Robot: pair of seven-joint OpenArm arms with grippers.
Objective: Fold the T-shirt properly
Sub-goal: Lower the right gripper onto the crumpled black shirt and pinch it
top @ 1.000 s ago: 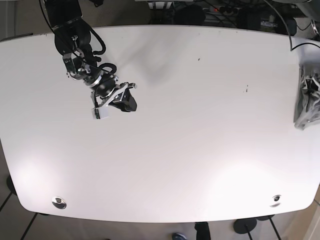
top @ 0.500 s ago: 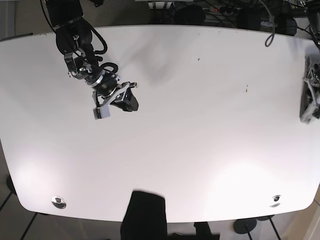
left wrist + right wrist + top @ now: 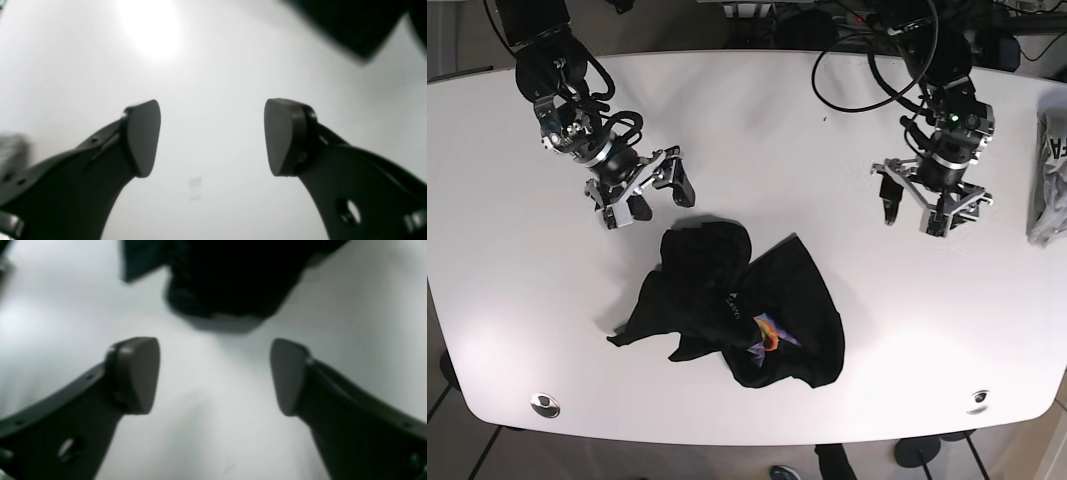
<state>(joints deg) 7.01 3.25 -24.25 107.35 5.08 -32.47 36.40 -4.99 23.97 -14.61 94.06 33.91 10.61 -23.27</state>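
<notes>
A black T-shirt point(image 3: 737, 305) with a small coloured print lies crumpled on the white table point(image 3: 757, 130), front of centre. My right gripper point(image 3: 649, 204) hovers just beyond the shirt's upper left edge, open and empty. In the right wrist view its fingers point(image 3: 135, 373) stand wide apart, with the dark cloth point(image 3: 233, 273) just ahead of them. My left gripper point(image 3: 924, 213) is open over bare table, well to the right of the shirt. In the left wrist view its pads point(image 3: 143, 136) are spread, and a blurred dark shape point(image 3: 360, 26) sits at the top right.
A grey and white bundle point(image 3: 1049, 185) lies at the table's right edge. Two metal fittings point(image 3: 545, 404) point(image 3: 978, 400) sit near the front corners. Cables and dark gear crowd the space behind the table's far edge.
The black T-shirt now lies on the table, where there was none before. The left arm has come into view at the right. The right gripper has shifted slightly and points at the shirt.
</notes>
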